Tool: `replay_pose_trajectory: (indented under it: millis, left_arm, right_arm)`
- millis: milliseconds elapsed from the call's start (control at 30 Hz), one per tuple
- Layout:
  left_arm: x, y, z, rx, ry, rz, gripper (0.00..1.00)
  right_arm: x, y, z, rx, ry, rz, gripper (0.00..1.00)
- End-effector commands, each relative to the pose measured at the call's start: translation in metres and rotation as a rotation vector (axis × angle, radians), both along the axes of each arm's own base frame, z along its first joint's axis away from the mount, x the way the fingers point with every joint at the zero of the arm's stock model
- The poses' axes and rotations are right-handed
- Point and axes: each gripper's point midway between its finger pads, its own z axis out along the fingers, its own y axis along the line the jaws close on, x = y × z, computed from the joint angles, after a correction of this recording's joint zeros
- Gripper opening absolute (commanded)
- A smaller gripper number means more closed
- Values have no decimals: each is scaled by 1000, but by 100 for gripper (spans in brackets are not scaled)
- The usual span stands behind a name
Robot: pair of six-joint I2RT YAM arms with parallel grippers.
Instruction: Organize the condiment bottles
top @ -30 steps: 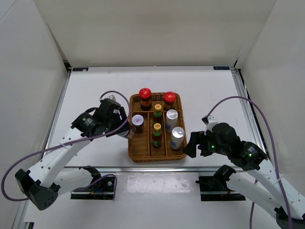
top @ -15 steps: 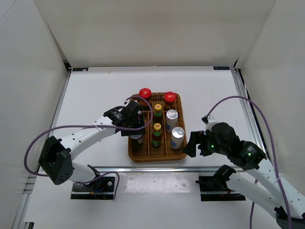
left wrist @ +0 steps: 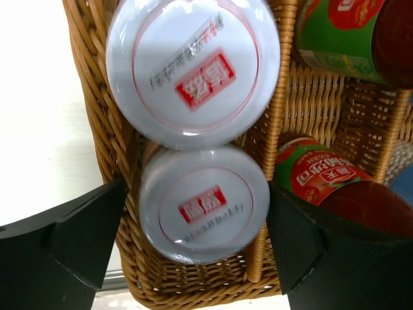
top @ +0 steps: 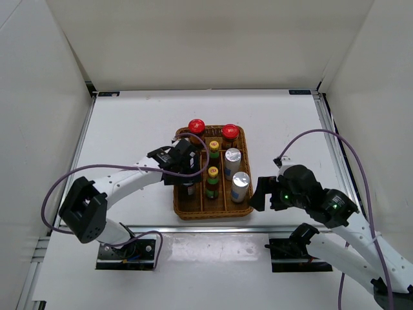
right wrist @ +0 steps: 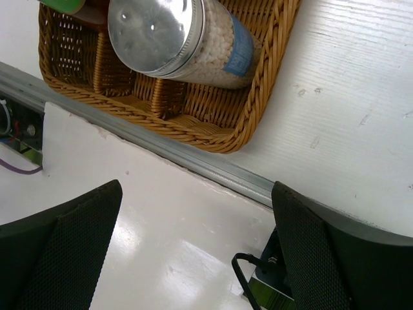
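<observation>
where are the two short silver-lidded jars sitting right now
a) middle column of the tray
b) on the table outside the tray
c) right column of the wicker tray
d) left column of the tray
d: the left wrist view shows the near silver-lidded jar and the far silver-lidded jar one behind the other just inside the wicker tray left wall, with a sauce bottle in the next column over.

silver-lidded jars (left wrist: 204, 203), red Chinese lid marks, illegible
</observation>
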Motion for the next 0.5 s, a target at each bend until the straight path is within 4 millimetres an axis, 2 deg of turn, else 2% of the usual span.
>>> replay_pose_trajectory:
  millis: [0, 67, 133, 167, 300, 333, 367, 433, 467]
  left_arm:
    - [0, -2, 17, -46, -42, 9, 100]
    - [-2, -2, 25, -61, -47, 5, 100]
    - [-4, -4, 51, -100, -86, -4, 100]
    - [-4, -4, 63, -120, -108, -5, 100]
    - [-3, 4, 140, -234, -291, -13, 100]
    - [-8, 12, 168, -273, -372, -28, 100]
    - [-9, 17, 186, -296, -432, -33, 100]
    - [-5, 40, 218, -260, -592, -34, 100]
    - [-9, 58, 243, -268, -693, -9, 100]
  right_arm:
    - [4, -3, 16, 18, -26, -42, 100]
    - [4, -3, 20, 25, -33, -43, 100]
    - [5, -7, 20, 13, -29, -66, 100]
    - [6, -6, 30, 31, -47, -67, 100]
    - [16, -13, 44, 16, -78, -136, 100]
    - [18, -13, 45, 6, -71, -150, 100]
    - [17, -14, 46, -2, -64, -150, 100]
    - [20, -14, 53, -2, -72, -157, 100]
    - [19, -12, 51, -6, -59, -149, 100]
